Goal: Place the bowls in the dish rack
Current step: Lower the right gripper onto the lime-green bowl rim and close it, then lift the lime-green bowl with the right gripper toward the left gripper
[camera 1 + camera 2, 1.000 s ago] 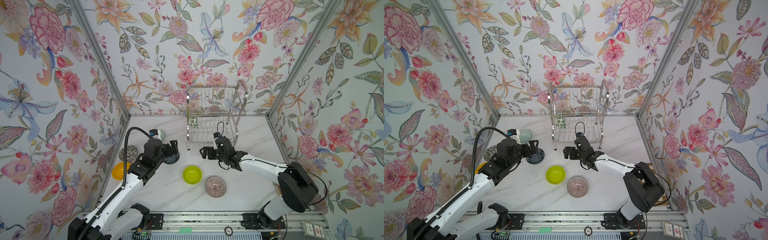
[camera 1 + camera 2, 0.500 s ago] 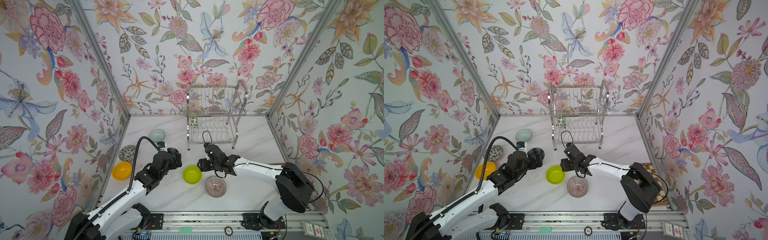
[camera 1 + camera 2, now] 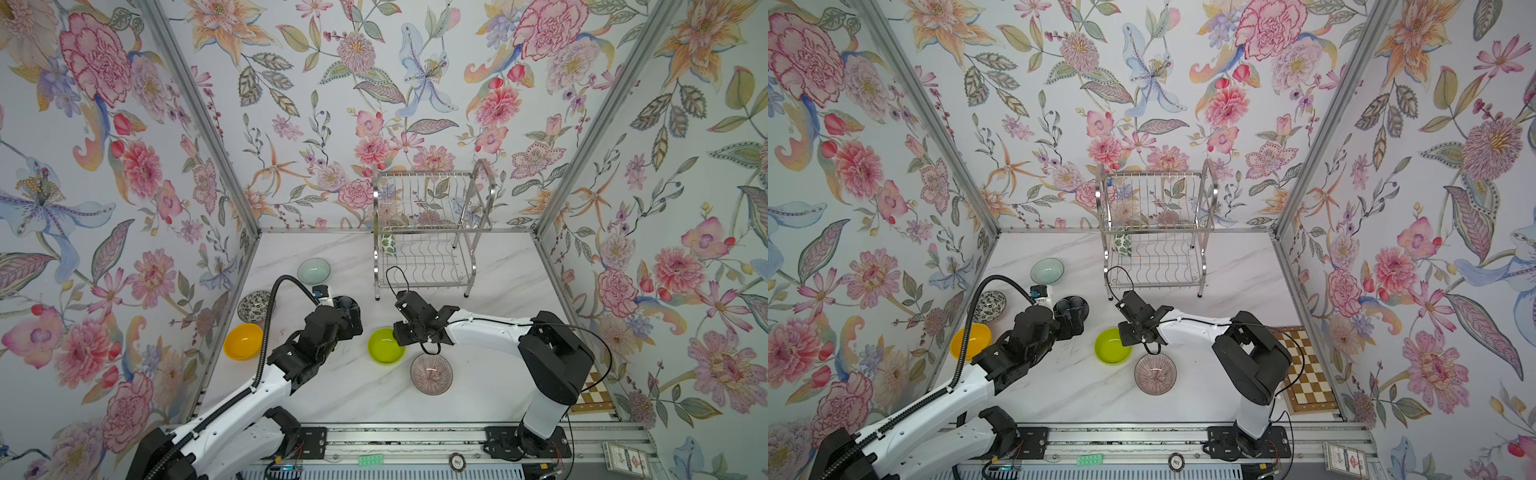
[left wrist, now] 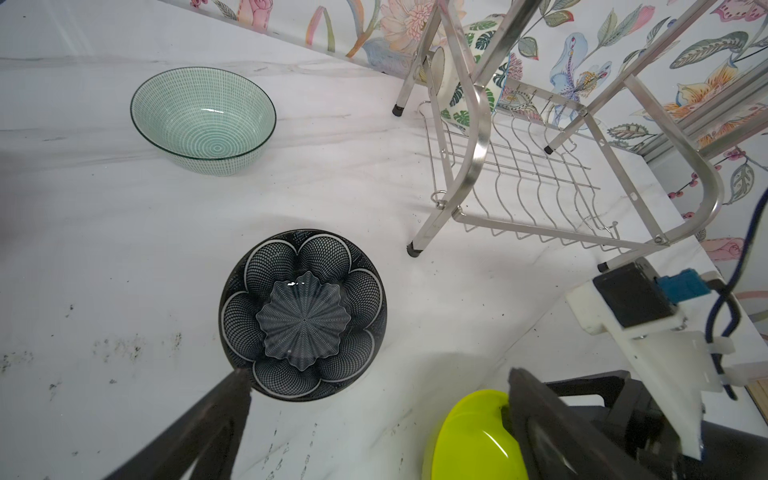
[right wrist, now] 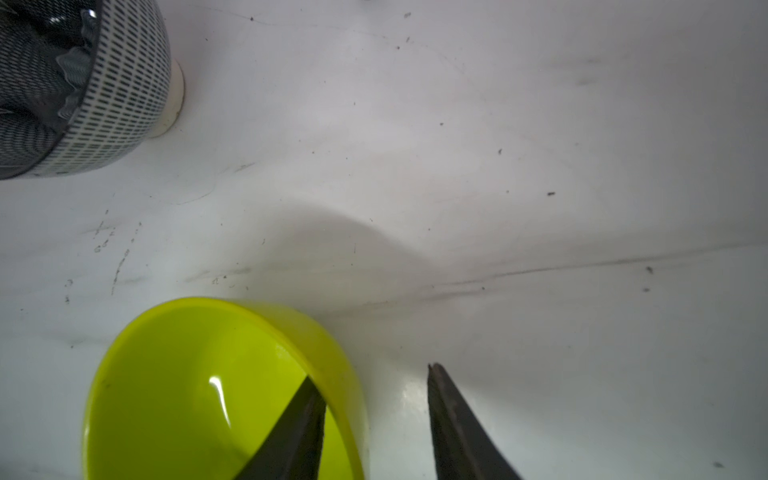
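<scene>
While astride lime bowl (image 5: 187,395), right tool (image 5: 370,372).

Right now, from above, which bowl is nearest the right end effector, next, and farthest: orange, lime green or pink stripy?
1. Lime green bowl: rim between the right end effector's fingers.
2. Pink striped bowl: close by, toward the front.
3. Orange bowl: far off, over on the left.

Bare tabletop (image 3: 378,318) between lime bowl (image 3: 382,351) and dish rack (image 3: 428,259) (navy bowl (image 4: 303,316) beside)
</scene>
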`<state>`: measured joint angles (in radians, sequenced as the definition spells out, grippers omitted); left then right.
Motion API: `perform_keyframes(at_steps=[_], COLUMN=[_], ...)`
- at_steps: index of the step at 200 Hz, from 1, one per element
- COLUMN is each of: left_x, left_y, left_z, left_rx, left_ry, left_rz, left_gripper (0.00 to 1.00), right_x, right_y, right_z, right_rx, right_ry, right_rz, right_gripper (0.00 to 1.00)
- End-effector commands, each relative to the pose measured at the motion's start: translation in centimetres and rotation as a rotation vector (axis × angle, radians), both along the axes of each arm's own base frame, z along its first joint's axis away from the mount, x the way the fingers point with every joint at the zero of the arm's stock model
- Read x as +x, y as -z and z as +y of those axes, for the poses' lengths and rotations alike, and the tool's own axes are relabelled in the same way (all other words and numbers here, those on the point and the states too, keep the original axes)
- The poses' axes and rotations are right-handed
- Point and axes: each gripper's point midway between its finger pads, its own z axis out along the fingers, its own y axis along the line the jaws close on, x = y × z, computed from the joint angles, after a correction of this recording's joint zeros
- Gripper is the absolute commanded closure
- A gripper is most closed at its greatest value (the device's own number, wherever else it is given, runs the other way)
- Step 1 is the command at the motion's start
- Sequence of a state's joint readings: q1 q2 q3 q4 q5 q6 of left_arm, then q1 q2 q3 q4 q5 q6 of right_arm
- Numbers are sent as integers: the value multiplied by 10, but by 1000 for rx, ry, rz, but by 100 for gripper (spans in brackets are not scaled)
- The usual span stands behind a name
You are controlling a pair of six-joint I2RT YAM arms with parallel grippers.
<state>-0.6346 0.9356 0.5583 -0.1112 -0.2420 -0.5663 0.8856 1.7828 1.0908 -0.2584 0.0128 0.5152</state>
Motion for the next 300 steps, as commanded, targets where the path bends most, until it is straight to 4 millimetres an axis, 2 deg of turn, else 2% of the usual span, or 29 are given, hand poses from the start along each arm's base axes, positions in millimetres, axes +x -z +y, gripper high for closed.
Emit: perform_keyframes(at_steps=[1,22,36,59,75,130,163,184,210,215,251,280,300], left_x=[-3,-2,-1,1,3,10,17,23,29,30,39,38,34], left_y=[3,3,3,4,0,-21,-35,-42,-60,-64,-90,-109,-117], left_z=[5,3,-2,-10,-16,-52,-79,-85,-94,-95,-97,-91,-107], left_rx=[39,34,38,83,114,262,369,391,448,462,549,484,398], left_ry=[-5,1,26,59,71,136,172,152,140,140,122,67,149], left_rz=[-5,-8,-14,5,-1,-42,-65,-59,-115,-123,-185,-225,-251], left_gripper=[1,1,1,1,1,1,1,1,1,1,1,1,1], right_x=[0,-2,-2,5,13,51,71,81,82,88,86,84,85], right_y=[0,2,7,10,8,-15,-27,-36,-49,-52,-75,-95,-115], right_z=[1,4,3,-8,-21,-73,-98,-110,-115,-127,-141,-149,-153], right_rx=[-45,-47,-62,-74,-81,-43,5,66,119,122,180,218,247], right_ry=[-26,-43,-53,-43,-27,79,148,208,243,277,320,339,354], right_rz=[-9,-2,2,4,-4,-88,-152,-204,-263,-278,-370,-426,-475], right_gripper=[61,68,76,94,98,100,100,100,100,100,100,100,100])
